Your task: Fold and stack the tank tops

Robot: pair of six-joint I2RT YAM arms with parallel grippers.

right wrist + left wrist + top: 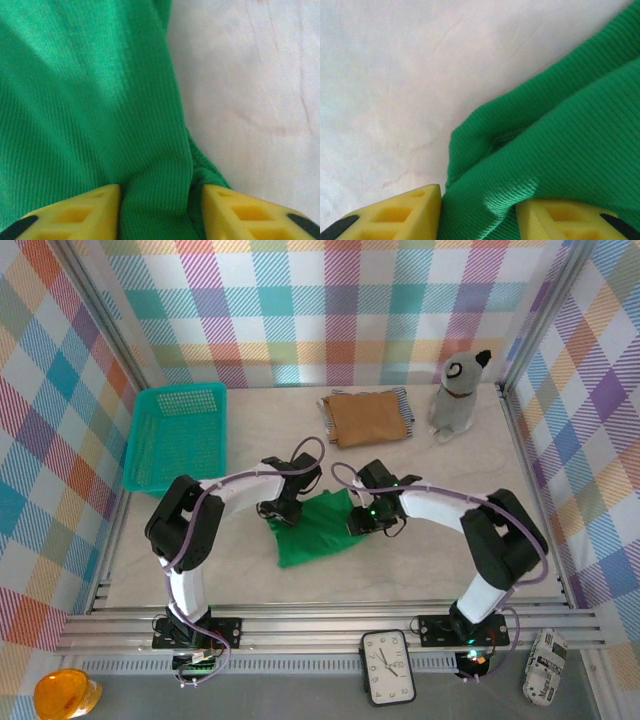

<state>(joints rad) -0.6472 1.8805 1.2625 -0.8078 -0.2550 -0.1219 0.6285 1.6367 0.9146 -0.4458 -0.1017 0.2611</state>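
The bright green tank top (315,530) lies crumpled on the table between the two arms. My left gripper (280,510) is at its upper left edge, and its yellow fingers (405,210) stand part open around a bunched ridge of the green cloth (560,125). At the cloth's upper right edge my right gripper (362,520) is part open around a gathered fold of green cloth (90,100) between its fingers (240,210). The tan-brown tank top (367,418) lies folded at the back on the striped tank top (405,400), of which just the edges peek out.
A teal mesh basket (178,435) stands at the back left. A grey plush toy (458,395) sits at the back right beside the folded stack. Bare pale table (450,465) stretches right of the green top. A clock (388,667) lies in front of the rail.
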